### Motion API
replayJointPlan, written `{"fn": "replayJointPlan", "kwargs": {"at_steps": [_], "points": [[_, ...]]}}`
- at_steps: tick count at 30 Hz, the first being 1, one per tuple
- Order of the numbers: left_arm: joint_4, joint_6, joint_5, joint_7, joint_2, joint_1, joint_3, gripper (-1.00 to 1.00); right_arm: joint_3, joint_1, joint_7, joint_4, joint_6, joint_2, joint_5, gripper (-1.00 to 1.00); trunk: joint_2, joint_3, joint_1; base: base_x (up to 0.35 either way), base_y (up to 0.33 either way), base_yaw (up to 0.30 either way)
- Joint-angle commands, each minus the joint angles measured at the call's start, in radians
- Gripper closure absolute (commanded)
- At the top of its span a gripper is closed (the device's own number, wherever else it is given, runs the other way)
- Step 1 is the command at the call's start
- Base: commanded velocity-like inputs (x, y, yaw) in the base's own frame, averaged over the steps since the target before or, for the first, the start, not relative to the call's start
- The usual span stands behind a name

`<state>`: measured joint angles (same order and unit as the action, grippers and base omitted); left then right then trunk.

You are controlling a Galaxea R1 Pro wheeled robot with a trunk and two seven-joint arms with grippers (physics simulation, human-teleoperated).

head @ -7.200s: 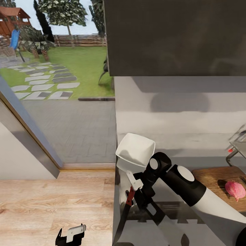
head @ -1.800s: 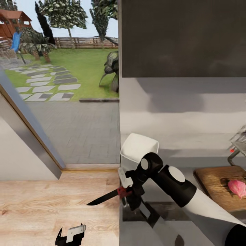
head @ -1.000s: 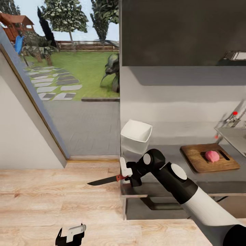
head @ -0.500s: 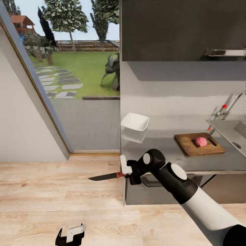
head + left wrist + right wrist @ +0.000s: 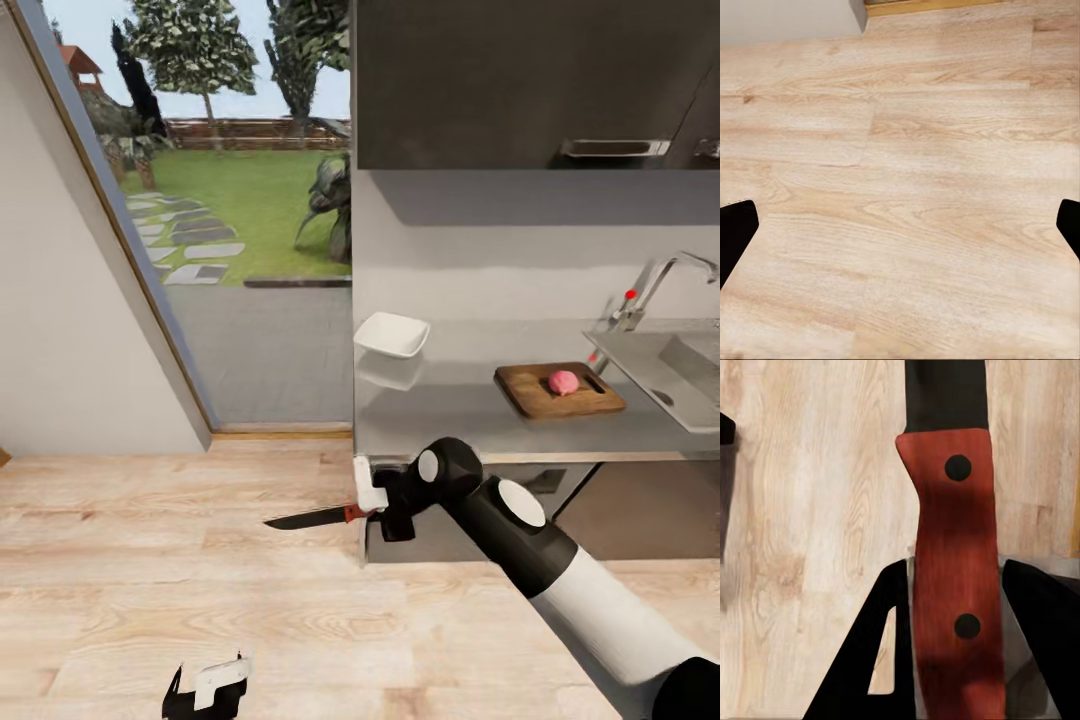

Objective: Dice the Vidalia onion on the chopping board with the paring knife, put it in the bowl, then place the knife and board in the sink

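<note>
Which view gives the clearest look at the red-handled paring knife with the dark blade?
The right wrist view: the red-handled paring knife looms close, its handle with two dark rivets clamped in the right pincer. The head view shows the whole knife, small, blade level over the pale wood floor. The left wrist view shows just floor.

Pale plank floor (image 5: 200,560), garden (image 5: 250,190) beyond glass.

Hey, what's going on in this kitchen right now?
The robot's right gripper holds the paring knife by its red handle, blade pointing out over the wood floor, off the countertop. The Vidalia onion sits whole on the chopping board, with the bowl empty nearby. The left gripper hangs open and empty above the floor.
</note>
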<state>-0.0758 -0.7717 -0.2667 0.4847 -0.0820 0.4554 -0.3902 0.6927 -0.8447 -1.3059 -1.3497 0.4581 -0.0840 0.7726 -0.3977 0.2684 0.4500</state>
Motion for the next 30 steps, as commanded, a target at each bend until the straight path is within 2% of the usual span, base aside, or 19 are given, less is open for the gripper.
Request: {"fn": "replayJointPlan", "kwargs": {"at_steps": [1, 3, 6, 7, 8, 9, 10, 11, 13, 14, 15, 17, 18, 19, 21, 26, 28, 29, 30], "points": [[-0.004, -0.004, -0.005, 0.003, -0.001, 0.002, -0.009, -1.00, 0.005, 0.000, 0.027, 0.070, 0.009, 0.008, 0.002, 1.00, -0.002, 0.002, 0.000, -0.328, 0.000, 0.000], [-0.004, -0.005, -0.005, 0.003, -0.001, 0.002, -0.009, -1.00, 0.006, 0.001, 0.061, 0.142, 0.004, 0.022, 0.000, 1.00, -0.002, 0.002, 0.000, -0.281, 0.000, 0.000], [-0.004, -0.004, -0.005, 0.003, -0.002, 0.002, -0.009, -1.00, 0.007, 0.005, 0.156, 0.350, -0.042, 0.070, -0.003, 1.00, -0.002, 0.002, 0.000, -0.141, 0.000, 0.000], [-0.004, -0.004, -0.005, 0.003, -0.002, 0.002, -0.009, -1.00, 0.007, 0.006, 0.176, 0.390, -0.061, 0.080, -0.003, 1.00, -0.002, 0.002, 0.000, -0.068, 0.000, 0.000], [-0.004, -0.004, -0.005, 0.003, -0.002, 0.002, -0.009, -1.00, 0.007, 0.007, 0.220, 0.472, -0.111, 0.102, -0.005, 1.00, -0.002, 0.002, 0.000, -0.044, 0.000, 0.000], [-0.004, -0.004, -0.005, 0.003, -0.002, 0.002, -0.009, -1.00, 0.007, 0.008, 0.243, 0.513, -0.139, 0.112, -0.005, 1.00, -0.002, 0.002, 0.000, -0.035, 0.000, 0.000], [-0.004, -0.004, -0.005, 0.003, -0.002, 0.002, -0.009, -1.00, 0.006, 0.009, 0.291, 0.599, -0.196, 0.132, -0.006, 1.00, -0.002, 0.002, 0.000, -0.022, 0.000, 0.000], [-0.004, -0.004, -0.005, 0.003, -0.002, 0.002, -0.009, -1.00, 0.004, 0.009, 0.366, 0.732, -0.279, 0.156, -0.013, 1.00, -0.002, 0.002, 0.000, -0.011, 0.000, 0.000], [-0.004, -0.004, -0.005, 0.003, -0.002, 0.002, -0.009, -1.00, -0.001, 0.010, 0.469, 0.901, -0.379, 0.179, -0.055, 1.00, -0.002, 0.002, 0.000, -0.006, 0.000, 0.000], [-0.004, -0.004, -0.005, 0.003, -0.003, 0.002, -0.009, -1.00, -0.003, 0.010, 0.568, 1.047, -0.483, 0.190, -0.153, 1.00, -0.002, 0.002, 0.000, -0.002, 0.000, 0.000], [-0.004, -0.004, -0.005, 0.003, -0.003, 0.002, -0.009, -1.00, -0.004, 0.010, 0.608, 1.109, -0.533, 0.191, -0.212, 1.00, -0.002, 0.002, 0.000, -0.001, 0.000, 0.000], [-0.004, -0.003, -0.005, 0.003, -0.004, 0.002, -0.009, -1.00, -0.005, 0.010, 0.662, 1.214, -0.620, 0.190, -0.330, 1.00, -0.002, 0.002, 0.000, 0.000, 0.000, 0.000], [-0.004, -0.003, -0.005, 0.003, -0.004, 0.002, -0.009, -1.00, -0.005, 0.011, 0.683, 1.270, -0.668, 0.184, -0.409, 1.00, -0.002, 0.002, 0.000, 0.000, 0.000, 0.000], [-0.004, -0.003, -0.005, 0.003, -0.004, 0.002, -0.009, -1.00, -0.005, 0.014, 0.692, 1.291, -0.692, 0.177, -0.454, 1.00, -0.002, 0.002, 0.000, 0.000, 0.000, 0.000], [-0.004, -0.003, -0.005, 0.003, -0.004, 0.002, -0.009, -1.00, -0.005, 0.047, 0.702, 1.314, -0.723, 0.157, -0.515, 1.00, -0.002, 0.002, 0.000, 0.000, 0.000, 0.000], [-0.004, -0.003, -0.005, 0.003, -0.004, 0.002, -0.009, -1.00, -0.006, 0.201, 0.750, 1.329, -0.851, 0.095, -0.625, 1.00, -0.002, 0.002, 0.000, 0.000, 0.000, 0.000], [-0.004, -0.003, -0.005, 0.003, -0.003, 0.002, -0.009, -1.00, -0.007, 0.263, 0.766, 1.331, -0.911, 0.068, -0.698, 1.00, -0.002, 0.002, 0.000, 0.000, 0.000, 0.000], [-0.004, -0.003, -0.005, 0.003, -0.003, 0.002, -0.009, -1.00, -0.007, 0.306, 0.774, 1.331, -0.952, 0.048, -0.764, 1.00, -0.002, 0.002, 0.000, 0.000, 0.000, 0.000], [-0.004, -0.003, -0.005, 0.003, -0.003, 0.002, -0.009, -1.00, -0.007, 0.336, 0.778, 1.331, -0.976, 0.036, -0.810, 1.00, -0.002, 0.002, 0.000, 0.000, 0.000, 0.000]]}}
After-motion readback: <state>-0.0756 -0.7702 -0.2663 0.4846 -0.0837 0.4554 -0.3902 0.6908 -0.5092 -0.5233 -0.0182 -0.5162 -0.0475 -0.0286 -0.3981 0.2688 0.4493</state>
